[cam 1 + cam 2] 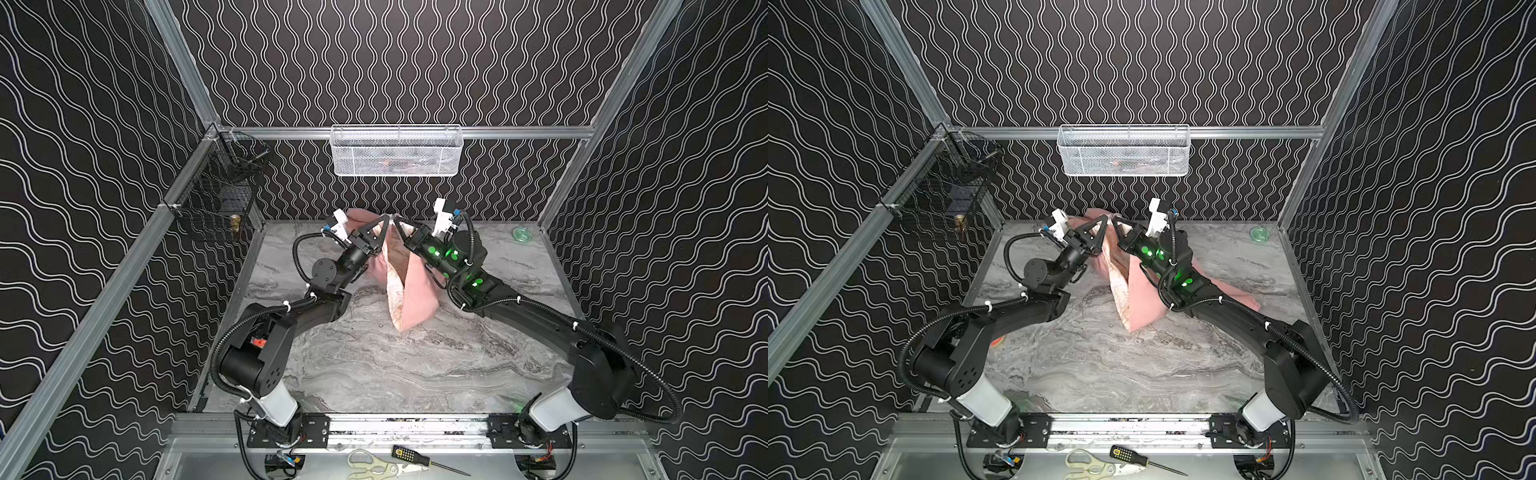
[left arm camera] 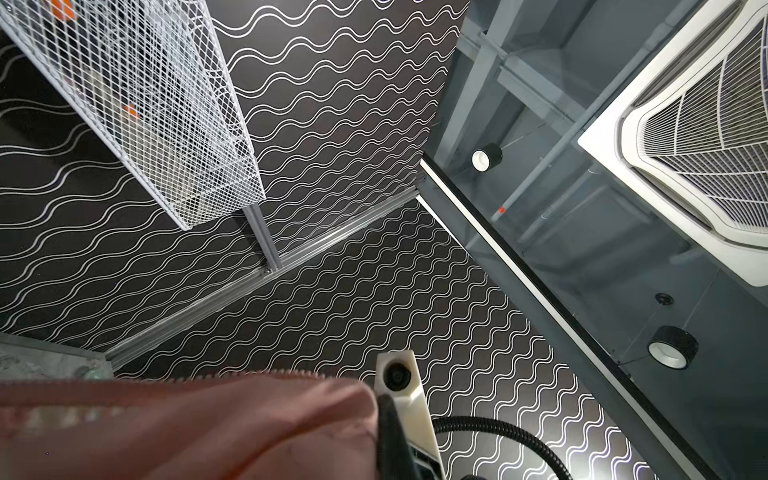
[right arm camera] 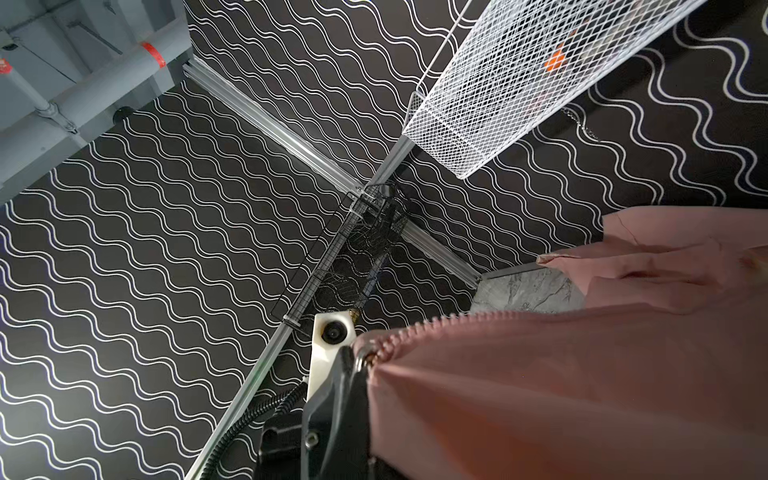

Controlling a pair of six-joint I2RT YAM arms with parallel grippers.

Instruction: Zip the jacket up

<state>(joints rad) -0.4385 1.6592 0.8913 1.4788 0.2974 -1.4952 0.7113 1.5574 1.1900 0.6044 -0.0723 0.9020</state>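
1. Where both arms meet over the far half of the marble tabletop (image 1: pixel 415 374), the left gripper (image 1: pixel 386 223) and right gripper (image 1: pixel 397 223) stand tip to tip, raised off the surface.
2. The salmon-pink jacket (image 1: pixel 415 299) hangs beneath both grippers, front open, cream lining showing; its lower end rests on the tabletop, nearer the arm bases.
3. White mesh basket (image 1: pixel 395 151): on the back-wall rail, above and beyond the grippers.
4. Left gripper: jaws closed on the jacket's upper edge; zipper teeth (image 2: pixel 208 376) run along it.
5. Right gripper: jaws closed on the facing zipper edge (image 3: pixel 457 318).
6. Small green dish (image 1: pixel 521 235): on the tabletop, well off to the right gripper's right.
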